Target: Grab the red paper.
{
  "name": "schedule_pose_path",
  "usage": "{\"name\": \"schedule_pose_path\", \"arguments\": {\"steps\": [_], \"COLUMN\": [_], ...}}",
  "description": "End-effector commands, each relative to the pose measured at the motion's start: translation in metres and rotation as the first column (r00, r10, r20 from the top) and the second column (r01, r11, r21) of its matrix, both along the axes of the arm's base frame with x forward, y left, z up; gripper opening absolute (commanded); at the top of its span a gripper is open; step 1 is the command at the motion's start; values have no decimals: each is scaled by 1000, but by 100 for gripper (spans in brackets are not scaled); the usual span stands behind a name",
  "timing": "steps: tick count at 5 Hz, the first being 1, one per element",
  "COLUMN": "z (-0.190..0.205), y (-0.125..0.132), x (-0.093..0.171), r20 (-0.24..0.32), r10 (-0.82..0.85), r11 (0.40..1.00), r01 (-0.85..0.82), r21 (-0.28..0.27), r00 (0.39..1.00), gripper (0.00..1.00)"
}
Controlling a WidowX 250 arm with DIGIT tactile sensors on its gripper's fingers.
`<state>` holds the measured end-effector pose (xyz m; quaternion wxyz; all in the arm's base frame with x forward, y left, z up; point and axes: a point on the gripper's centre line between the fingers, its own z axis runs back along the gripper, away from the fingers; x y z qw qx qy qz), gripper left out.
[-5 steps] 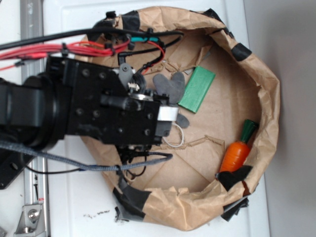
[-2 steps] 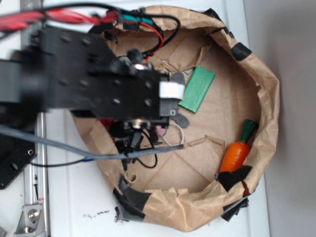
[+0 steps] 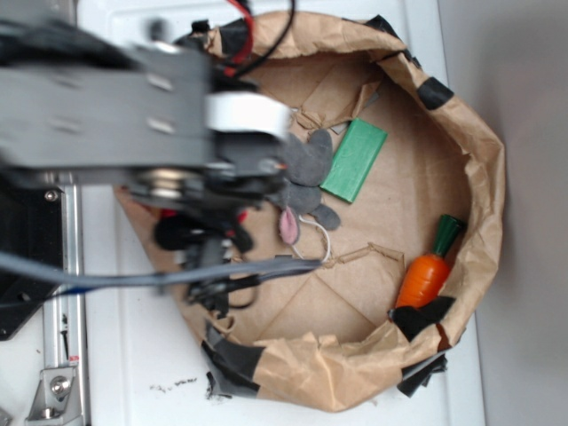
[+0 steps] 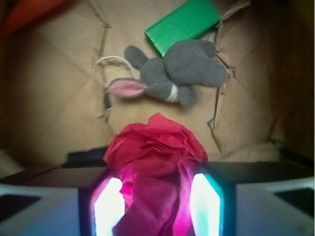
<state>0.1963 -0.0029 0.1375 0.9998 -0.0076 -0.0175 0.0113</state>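
Gripping red paper [image 4: 155,162], gripper [image 4: 156,206] clamped.

Red paper [image 4: 155,162] fills the gap between the gripper [image 4: 156,199] fingers. Plush mouse [image 4: 170,73] and green block [image 4: 183,24] lie just beyond it. Bare cardboard floor [image 4: 49,88] open to the left. Paper wall [image 3: 479,177] rings the bin.

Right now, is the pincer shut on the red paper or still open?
Shut on the red paper: in the wrist view the pincer has a finger pressed against each side of the wad.
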Motion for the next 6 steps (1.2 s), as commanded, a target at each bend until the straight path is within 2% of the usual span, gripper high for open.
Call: {"name": "schedule_pose_path", "arguments": {"steps": [1, 2, 3, 4, 6], "z": [77, 83, 81, 78, 70], "y": [-22, -42, -48, -46, -24], "x": [15, 25, 35, 51, 74], "r20": [232, 245, 244, 236, 213], "r10": [128, 146, 180, 234, 278], "r11": [991, 989, 984, 972, 960], "r01": [-116, -142, -168, -229, -278], "r21": [-65, -34, -66, -49, -32], "r00": [964, 958, 953, 943, 937], "gripper": [0, 0, 0, 0, 0]}}
